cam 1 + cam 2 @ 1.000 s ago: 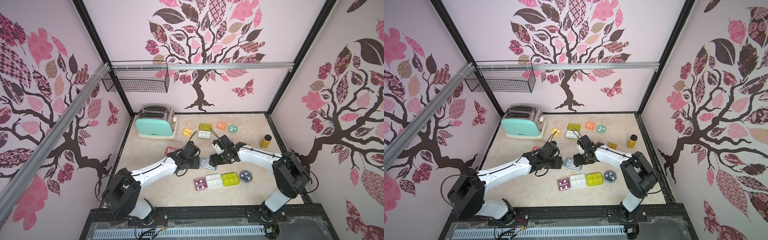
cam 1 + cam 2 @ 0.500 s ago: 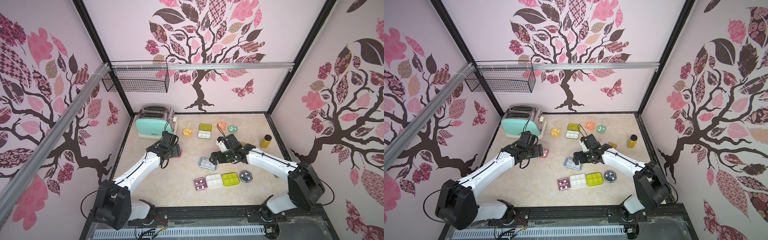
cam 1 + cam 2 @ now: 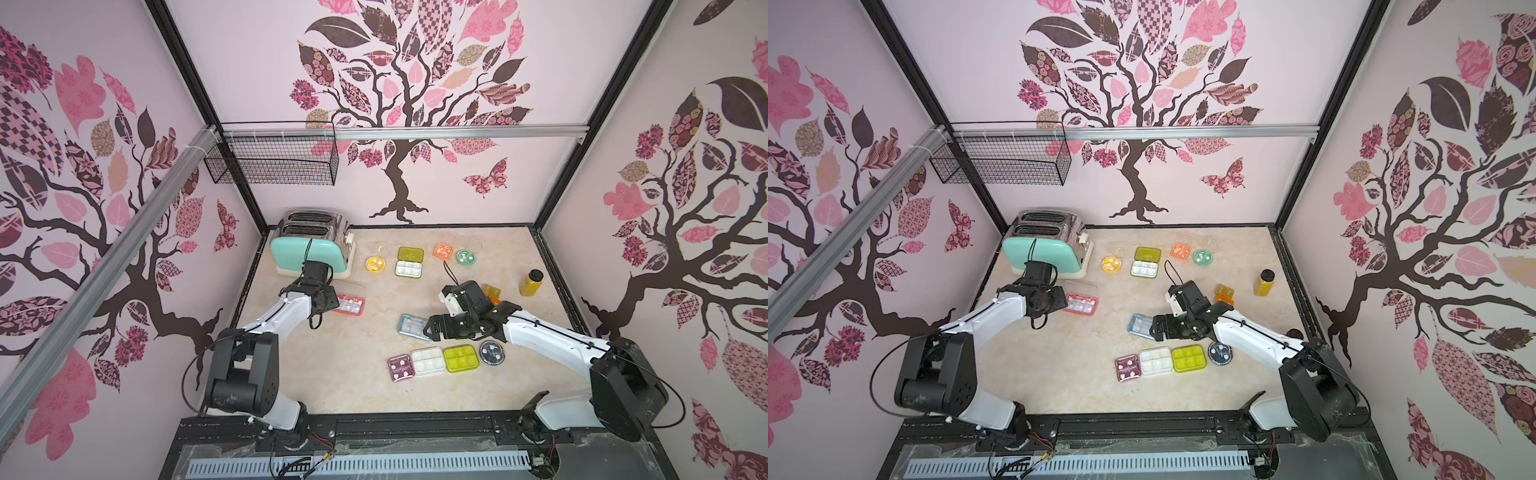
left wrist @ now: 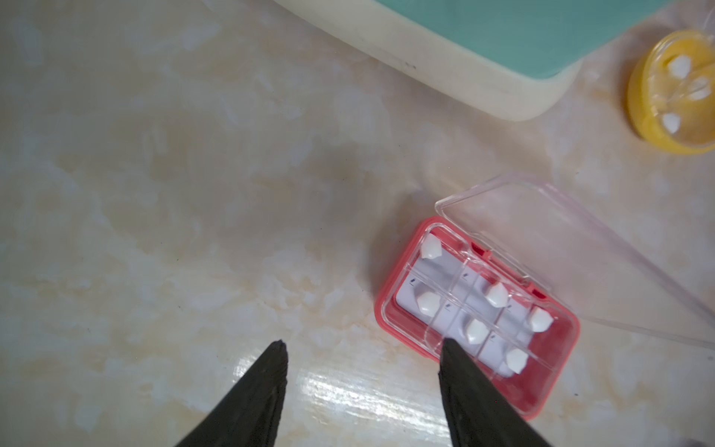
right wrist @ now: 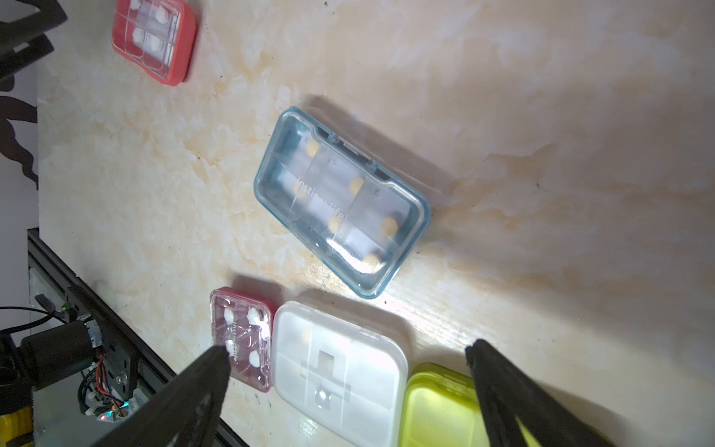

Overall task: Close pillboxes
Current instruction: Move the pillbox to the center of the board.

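Left jaws now away from translucent blue pillbox (image 5: 342, 201), half-wide beside glossy coral rectangular pillbox (image 4: 476, 321); right jaws wide, empty.

White arms (image 3: 274, 318) — seemingly black joints (image 3: 245, 370).

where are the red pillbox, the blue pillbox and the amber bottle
red pillbox (image 4: 478, 321), left wrist view, middle of its compartments
blue pillbox (image 5: 342, 201), right wrist view, centre of its lid
amber bottle (image 3: 528, 286), in a top view, its body
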Available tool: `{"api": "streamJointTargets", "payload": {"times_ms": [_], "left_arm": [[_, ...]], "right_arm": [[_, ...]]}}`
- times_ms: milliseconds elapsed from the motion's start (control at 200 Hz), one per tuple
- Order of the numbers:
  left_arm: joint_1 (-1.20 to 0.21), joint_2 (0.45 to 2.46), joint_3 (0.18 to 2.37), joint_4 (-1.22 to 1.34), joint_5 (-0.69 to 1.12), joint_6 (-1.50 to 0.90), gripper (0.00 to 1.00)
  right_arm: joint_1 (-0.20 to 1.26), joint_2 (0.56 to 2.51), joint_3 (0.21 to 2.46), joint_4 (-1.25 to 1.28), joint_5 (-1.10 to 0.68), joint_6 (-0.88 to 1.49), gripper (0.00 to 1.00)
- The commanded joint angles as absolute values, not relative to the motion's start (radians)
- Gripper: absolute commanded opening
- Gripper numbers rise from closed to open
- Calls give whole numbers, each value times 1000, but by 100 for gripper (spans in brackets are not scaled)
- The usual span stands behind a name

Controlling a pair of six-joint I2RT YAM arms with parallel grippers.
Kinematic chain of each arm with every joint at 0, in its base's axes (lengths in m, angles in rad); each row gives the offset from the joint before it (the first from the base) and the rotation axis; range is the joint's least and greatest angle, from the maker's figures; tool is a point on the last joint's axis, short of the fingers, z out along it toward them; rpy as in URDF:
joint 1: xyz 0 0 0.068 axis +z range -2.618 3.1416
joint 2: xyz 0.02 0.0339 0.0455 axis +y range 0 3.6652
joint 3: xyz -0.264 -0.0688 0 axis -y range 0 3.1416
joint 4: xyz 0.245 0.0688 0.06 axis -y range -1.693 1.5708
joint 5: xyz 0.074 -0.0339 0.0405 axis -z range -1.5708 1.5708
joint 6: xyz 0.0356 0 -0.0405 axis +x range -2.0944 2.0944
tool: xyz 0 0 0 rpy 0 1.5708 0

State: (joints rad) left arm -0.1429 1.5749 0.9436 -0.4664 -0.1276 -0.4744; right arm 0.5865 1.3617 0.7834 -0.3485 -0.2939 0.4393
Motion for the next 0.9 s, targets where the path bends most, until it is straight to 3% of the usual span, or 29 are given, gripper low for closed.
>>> {"api": "streamJointTargets", "payload": {"times_ms": [0,125,445,895], "left_arm": [[-122,1632,997,-434,-107,-456,58],[-121,1683,1015,-422,-78,-449,53],[-121,1765,1051,-426,-48,-418,51],[-138,1716,957,-375,64,-395,39]], "right_arm": [[581,1327,776,-346,-313,460,99],[581,1321,777,-358,-302,448,99],[574,1331,781,-364,-293,440,99],[563,1350,794,-367,-281,426,99]]}}
